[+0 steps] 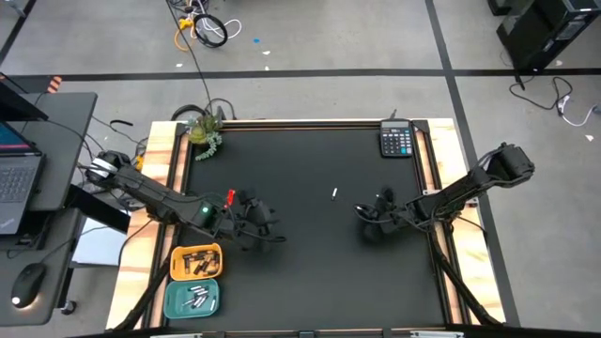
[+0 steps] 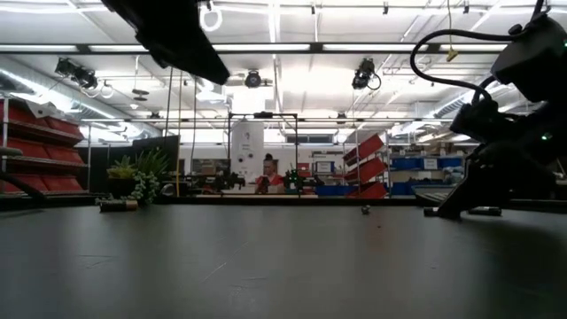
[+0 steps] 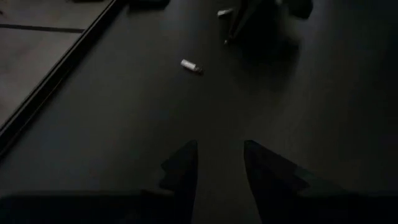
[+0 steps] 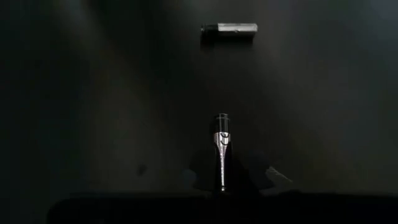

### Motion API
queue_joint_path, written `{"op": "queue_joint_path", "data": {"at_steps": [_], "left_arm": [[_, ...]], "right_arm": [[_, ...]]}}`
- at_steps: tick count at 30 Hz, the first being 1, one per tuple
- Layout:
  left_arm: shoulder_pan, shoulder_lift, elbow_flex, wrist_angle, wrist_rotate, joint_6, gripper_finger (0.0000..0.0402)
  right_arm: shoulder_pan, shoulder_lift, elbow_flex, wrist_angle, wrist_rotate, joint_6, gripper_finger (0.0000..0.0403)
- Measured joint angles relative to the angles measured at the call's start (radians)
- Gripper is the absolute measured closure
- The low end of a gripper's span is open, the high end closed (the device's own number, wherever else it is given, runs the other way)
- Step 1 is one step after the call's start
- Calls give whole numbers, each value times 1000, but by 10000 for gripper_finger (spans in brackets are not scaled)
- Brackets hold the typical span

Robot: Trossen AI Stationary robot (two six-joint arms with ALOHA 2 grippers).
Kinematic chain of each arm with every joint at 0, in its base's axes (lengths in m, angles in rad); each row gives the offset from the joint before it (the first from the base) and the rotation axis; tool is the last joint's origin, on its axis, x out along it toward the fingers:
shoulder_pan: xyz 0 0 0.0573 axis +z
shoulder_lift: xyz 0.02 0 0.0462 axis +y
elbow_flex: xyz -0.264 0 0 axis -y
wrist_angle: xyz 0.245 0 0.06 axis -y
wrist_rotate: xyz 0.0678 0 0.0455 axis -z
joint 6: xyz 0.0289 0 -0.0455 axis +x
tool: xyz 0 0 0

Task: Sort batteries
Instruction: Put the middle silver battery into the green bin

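Observation:
One white battery (image 1: pixel 334 193) lies on its side on the black mat between the two grippers; it also shows in the left wrist view (image 3: pixel 191 65) and the right wrist view (image 4: pixel 229 28). My right gripper (image 1: pixel 369 218) is low over the mat just right of it, shut on a dark slim battery (image 4: pixel 222 143). My left gripper (image 1: pixel 255 222) hovers left of centre, open and holding nothing (image 3: pixel 221 165). An orange tray (image 1: pixel 195 262) holds dark batteries. A teal tray (image 1: pixel 192 299) holds white ones. My right gripper pinches the dark battery between its two fingers (image 4: pixel 222 177). The battery lies along the fingers, and its free end (image 4: pixel 222 118) sticks out ahead of them toward the mat. The fingers hide its rear end.
A calculator (image 1: pixel 396 141) sits at the far right corner and a small plant (image 1: pixel 204 131) at the far left corner. Both trays stand at the near left edge, on the mat. A raised black frame (image 1: pixel 427 169) borders the mat. A person shows far off in the room (image 2: pixel 268 173).

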State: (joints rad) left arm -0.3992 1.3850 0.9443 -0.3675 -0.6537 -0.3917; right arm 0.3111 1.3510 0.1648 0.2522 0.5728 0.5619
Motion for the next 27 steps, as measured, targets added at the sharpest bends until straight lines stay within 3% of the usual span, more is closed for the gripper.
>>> {"op": "queue_joint_path", "data": {"at_steps": [9, 13, 18, 27], "left_arm": [[14, 198, 0, 298, 0, 100, 199], [12, 325, 0, 522, 12, 213, 205], [13, 445, 1, 779, 19, 339, 225], [35, 487, 0, 1036, 71, 385, 236]], "right_arm": [[-1, 10, 115, 73, -18, -229, 375], [11, 9, 166, 164, -14, -328, 375], [63, 7, 197, 335, -101, -470, 375], [111, 82, 304, 374, -156, -547, 375]]}}
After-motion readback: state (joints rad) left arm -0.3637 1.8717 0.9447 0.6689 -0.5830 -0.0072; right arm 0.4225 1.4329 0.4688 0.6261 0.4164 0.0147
